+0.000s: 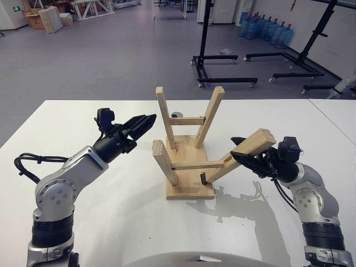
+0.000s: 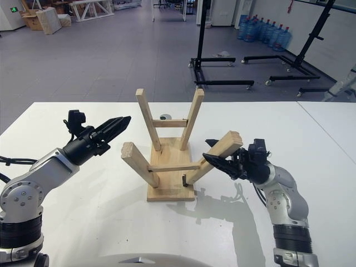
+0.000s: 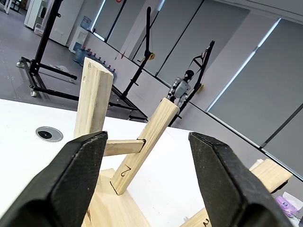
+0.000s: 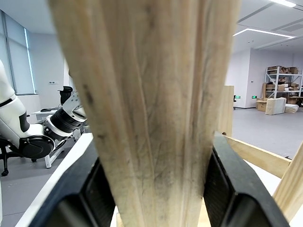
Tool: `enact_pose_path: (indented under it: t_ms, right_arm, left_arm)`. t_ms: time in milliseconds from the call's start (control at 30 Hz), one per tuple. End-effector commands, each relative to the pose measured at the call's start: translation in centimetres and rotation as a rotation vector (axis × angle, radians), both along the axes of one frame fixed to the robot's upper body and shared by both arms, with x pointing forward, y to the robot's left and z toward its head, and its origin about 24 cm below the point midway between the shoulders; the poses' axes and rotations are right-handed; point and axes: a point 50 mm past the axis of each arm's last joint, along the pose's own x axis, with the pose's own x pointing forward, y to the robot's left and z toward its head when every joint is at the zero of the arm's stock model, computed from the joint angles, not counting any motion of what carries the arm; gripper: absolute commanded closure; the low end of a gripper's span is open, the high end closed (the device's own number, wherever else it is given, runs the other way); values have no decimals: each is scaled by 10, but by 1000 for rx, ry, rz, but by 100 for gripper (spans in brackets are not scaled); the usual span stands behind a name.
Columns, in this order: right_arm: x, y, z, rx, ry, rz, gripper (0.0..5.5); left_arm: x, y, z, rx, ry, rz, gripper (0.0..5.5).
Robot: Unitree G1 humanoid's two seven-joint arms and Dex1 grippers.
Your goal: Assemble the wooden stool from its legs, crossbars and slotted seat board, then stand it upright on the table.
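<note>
Pale wood stool lies upside down near the middle of the white table, its slotted seat board flat on the surface and its legs pointing up. The two legs nearer the far edge, one and the other, lean slightly away from each other and are joined by a short crossbar. A near leg on the left tilts outward, and a second crossbar runs from it to the near right leg, which slants steeply toward the table's right edge. The right gripper has its dark fingers closed against both sides of that slanted leg, near its upper end. The left gripper hangs above the table to the left of the stool, apart from it, its fingers partly open and holding nothing. A small round metal fitting sits in the table behind the stool, toward the far edge
</note>
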Motion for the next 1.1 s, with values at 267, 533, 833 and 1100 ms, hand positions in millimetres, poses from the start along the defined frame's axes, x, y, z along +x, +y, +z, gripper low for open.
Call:
enact_pose_path:
  t_ms: [267, 533, 833, 1100]
  right_arm:
    - [-11, 9, -11, -9, -1, 8, 337]
    - [-10, 12, -8, -33, -24, 13, 337]
    - [-26, 35, -18, -112, -33, 75, 337]
    - [-18, 64, -15, -124, -38, 19, 337]
  left_arm:
    - [0, -1, 1, 10, -22, -14, 237]
    - [0, -2, 1, 5, -24, -10, 237]
    - [3, 1, 7, 19, -51, 31, 237]
    - [17, 25, 19, 81, -115, 163, 237]
